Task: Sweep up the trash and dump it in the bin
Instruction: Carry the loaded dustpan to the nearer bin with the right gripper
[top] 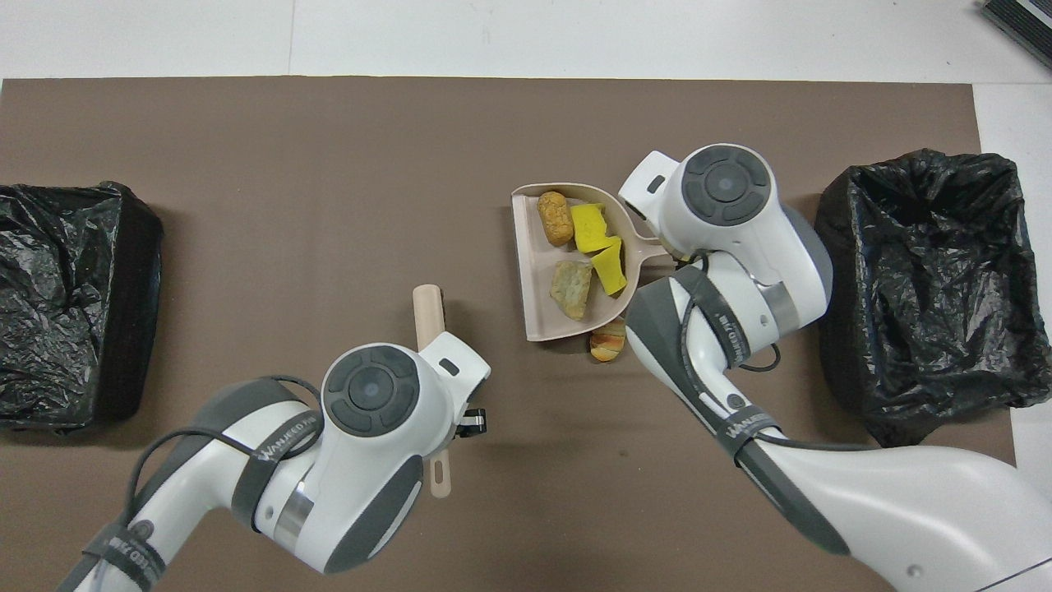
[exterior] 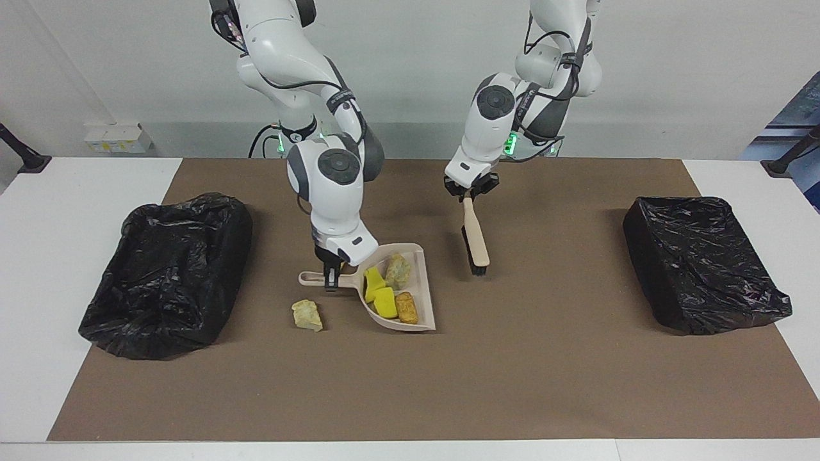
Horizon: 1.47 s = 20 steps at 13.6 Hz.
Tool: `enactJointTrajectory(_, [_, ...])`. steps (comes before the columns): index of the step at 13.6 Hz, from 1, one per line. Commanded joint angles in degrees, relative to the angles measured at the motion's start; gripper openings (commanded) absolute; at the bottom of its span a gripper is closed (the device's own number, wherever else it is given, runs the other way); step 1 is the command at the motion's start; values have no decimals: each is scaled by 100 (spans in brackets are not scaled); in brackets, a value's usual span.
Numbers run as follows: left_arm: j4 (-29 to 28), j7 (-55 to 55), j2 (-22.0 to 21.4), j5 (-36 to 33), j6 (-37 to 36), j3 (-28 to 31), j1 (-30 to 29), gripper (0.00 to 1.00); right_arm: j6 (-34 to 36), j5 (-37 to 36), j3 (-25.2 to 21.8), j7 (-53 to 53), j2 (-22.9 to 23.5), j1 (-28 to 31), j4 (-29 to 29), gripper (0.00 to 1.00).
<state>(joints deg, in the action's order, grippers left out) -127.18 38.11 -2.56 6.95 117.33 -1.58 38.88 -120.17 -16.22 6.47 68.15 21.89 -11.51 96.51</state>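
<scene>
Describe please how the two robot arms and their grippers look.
Both arms are glossy white with rounded segments, dark grey joint covers and round grey caps. Black cables run outside, held by black straps with white lettering. Green lights glow at the bases. The left gripper and right gripper are small and black.
</scene>
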Motion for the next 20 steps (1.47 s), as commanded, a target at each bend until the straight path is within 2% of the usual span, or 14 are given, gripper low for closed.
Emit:
enactJointTrajectory(1, [-815, 643, -762, -115, 97, 53, 584, 0, 240, 189, 65, 593, -369, 428, -36, 0])
enactJointTrajectory(3, [-1149, 1126, -1061, -106, 123, 44, 953, 0, 258, 198, 82, 952, -484, 771, -45, 0])
enactJointTrajectory(5, [-1553, 1321, -1308, -45, 420, 44, 1270, 0, 651, 198, 56, 1374, -502, 1061, -298, 0])
enactJointTrajectory(8, [-2046, 1392, -1291, -36, 1263, 44, 1587, 0, 776, 145, 47, 1954, -519, 1597, -493, 0])
enactJointTrajectory(13, [-2170, 1497, -1169, 95, 1626, 44, 1807, 0, 811, 92, 21, 2833, -844, 2678, -493, 0])
enactJointTrajectory(14, [-2171, 1445, -1133, 105, 1626, 44, 1825, 3, 794, 57, 21, 3035, -871, 2915, -493, 0])
enactJointTrajectory(15, [-2162, 1410, -1133, 105, 1618, 44, 1825, 22, 768, -39, 21, 3211, -888, 3135, -493, 0])
enactJointTrajectory(16, [-2118, 1375, -1098, 105, 1583, 53, 1817, 72, 733, -135, 21, 3378, -915, 3389, -493, 0])
enactJointTrajectory(17, [-2066, 1357, -1046, 105, 1530, 62, 1782, 97, 689, -223, 21, 3493, -924, 3592, -493, 0])
enactJointTrajectory(20, [-1505, 831, -730, 96, 1233, 88, 1484, 100, 505, -1266, 21, 3530, -1011, 3892, -406, 0])
